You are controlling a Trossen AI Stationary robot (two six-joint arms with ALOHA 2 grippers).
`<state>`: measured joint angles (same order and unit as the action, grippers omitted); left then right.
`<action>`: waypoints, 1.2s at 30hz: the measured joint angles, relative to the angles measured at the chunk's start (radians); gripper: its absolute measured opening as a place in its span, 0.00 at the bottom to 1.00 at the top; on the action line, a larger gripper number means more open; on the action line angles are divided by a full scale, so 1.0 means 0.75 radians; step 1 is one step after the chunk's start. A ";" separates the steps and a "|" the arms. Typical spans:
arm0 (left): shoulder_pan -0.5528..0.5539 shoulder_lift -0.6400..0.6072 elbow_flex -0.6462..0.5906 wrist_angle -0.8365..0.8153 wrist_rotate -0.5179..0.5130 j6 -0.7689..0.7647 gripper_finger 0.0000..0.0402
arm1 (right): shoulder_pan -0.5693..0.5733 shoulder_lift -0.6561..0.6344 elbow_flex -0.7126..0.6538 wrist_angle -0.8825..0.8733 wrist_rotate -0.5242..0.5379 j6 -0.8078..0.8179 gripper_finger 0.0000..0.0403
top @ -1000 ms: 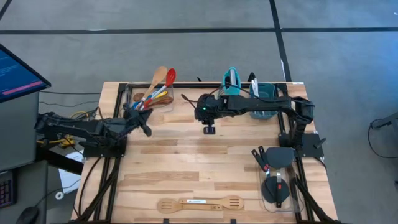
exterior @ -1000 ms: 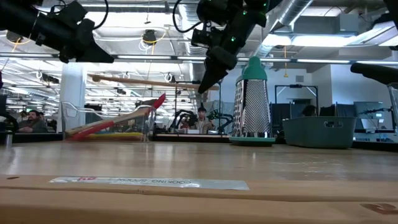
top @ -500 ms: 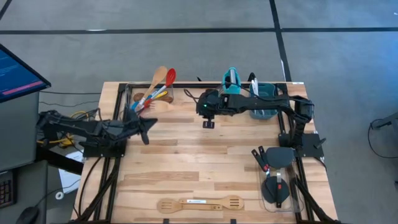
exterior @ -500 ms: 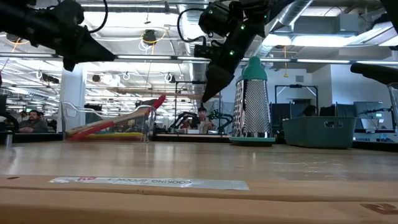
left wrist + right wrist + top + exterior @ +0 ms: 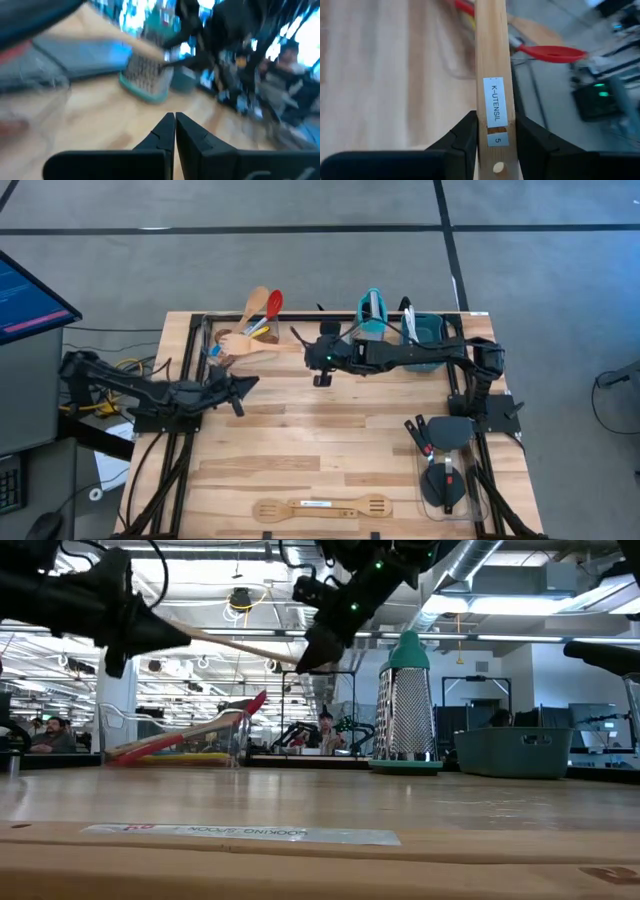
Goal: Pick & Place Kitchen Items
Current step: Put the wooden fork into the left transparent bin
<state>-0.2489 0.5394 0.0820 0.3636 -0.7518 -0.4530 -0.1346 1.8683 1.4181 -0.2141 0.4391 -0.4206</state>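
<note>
A long wooden utensil (image 5: pixel 492 55) hangs in the air at the table's far side, with my right gripper (image 5: pixel 495 122) shut on its handle. In the high view my right gripper (image 5: pixel 320 370) is at the far middle. The utensil's head (image 5: pixel 233 342) reaches over a clear container (image 5: pixel 215 335) of coloured spoons at the far left. My left gripper (image 5: pixel 247 383) is shut and empty, held level above the table's left side, near that container. A teal box grater (image 5: pixel 372 310) stands upright at the far edge. Wooden utensils (image 5: pixel 322 506) lie flat at the near edge. My right gripper pinches the wooden utensil's handle near its free end (image 5: pixel 495 107), just past a small hole and a white label. One finger (image 5: pixel 467 132) lies on each long edge. The fingers point along the handle, slanting down toward the table's left. The utensil is lifted clear.
A teal bin (image 5: pixel 425 340) stands at the far right beside the grater. A clear container (image 5: pixel 445 470) with black spatulas lies at the near right. The middle of the wooden table top (image 5: pixel 330 440) is bare.
My right gripper has gone a little toward the table's left and far edge and tipped, swinging the held wooden utensil, whose handle now shows higher in the low view. My left gripper has sunk a little, rolled and turned toward the table's middle, still shut.
</note>
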 joint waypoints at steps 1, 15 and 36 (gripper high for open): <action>0.000 0.013 -0.005 0.071 -0.032 0.044 0.00 | 0.009 0.000 0.000 0.015 0.025 -0.008 0.24; -0.025 0.148 -0.012 0.551 -0.172 0.396 0.00 | 0.067 -0.101 0.002 0.183 0.327 -0.049 0.24; 0.248 0.190 0.082 0.787 0.368 0.430 0.20 | 0.144 -0.150 0.001 0.351 0.369 -0.185 0.24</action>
<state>-0.0625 0.6816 0.1435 0.9535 -0.4758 -0.1306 -0.0265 1.7557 1.4185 0.0490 0.7162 -0.5591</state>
